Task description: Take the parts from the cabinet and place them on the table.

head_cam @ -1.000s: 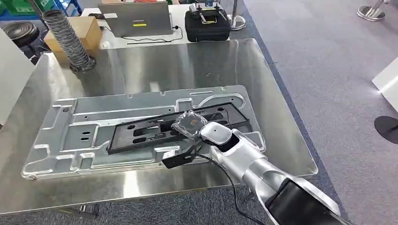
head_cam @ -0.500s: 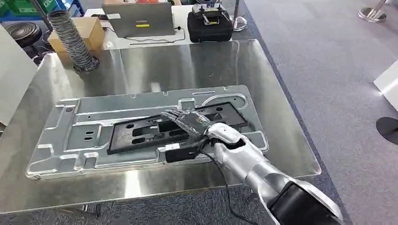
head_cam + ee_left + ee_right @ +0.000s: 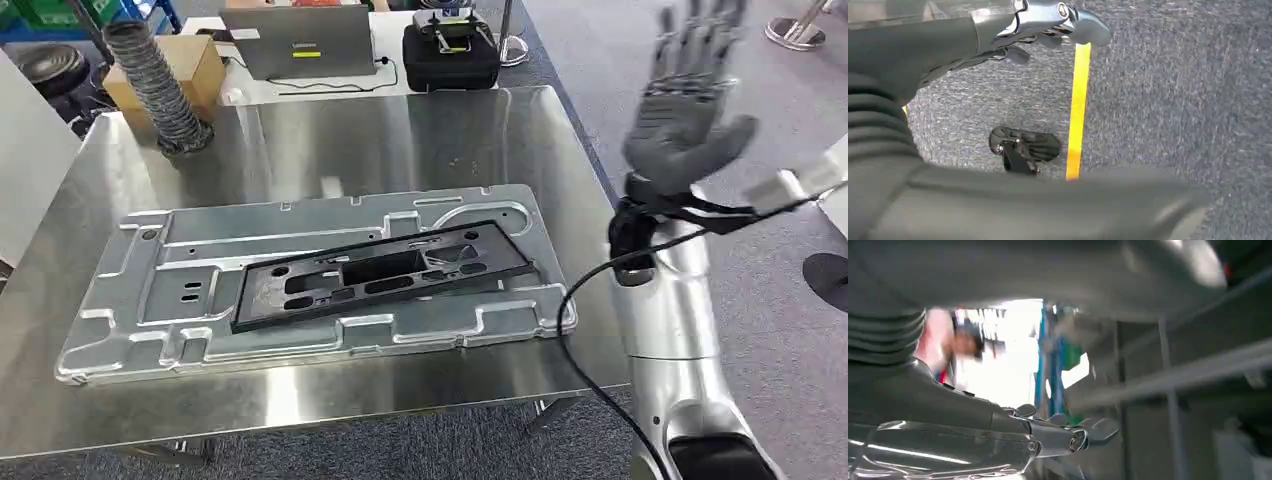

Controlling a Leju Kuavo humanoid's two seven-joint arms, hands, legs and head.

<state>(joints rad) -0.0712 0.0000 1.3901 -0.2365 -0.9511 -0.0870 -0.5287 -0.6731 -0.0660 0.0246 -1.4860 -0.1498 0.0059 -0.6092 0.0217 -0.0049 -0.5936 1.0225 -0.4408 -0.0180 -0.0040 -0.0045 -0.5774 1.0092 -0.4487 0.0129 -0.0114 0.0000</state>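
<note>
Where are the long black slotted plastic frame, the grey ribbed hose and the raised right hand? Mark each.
Long black slotted plastic frame point(image 3: 385, 272), head view, middle bar.
Grey ribbed hose point(image 3: 150, 85), head view, mid-length.
Right hand point(image 3: 683, 115), head view, palm.

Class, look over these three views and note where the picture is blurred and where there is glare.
Head view: right hand smeared by motion, soft glare on the steel table, the black part sharp. Right wrist view: background streaked and washed out by a bright patch. Left wrist view: the near cover is out of focus, the yellow floor line fairly clear.
</note>
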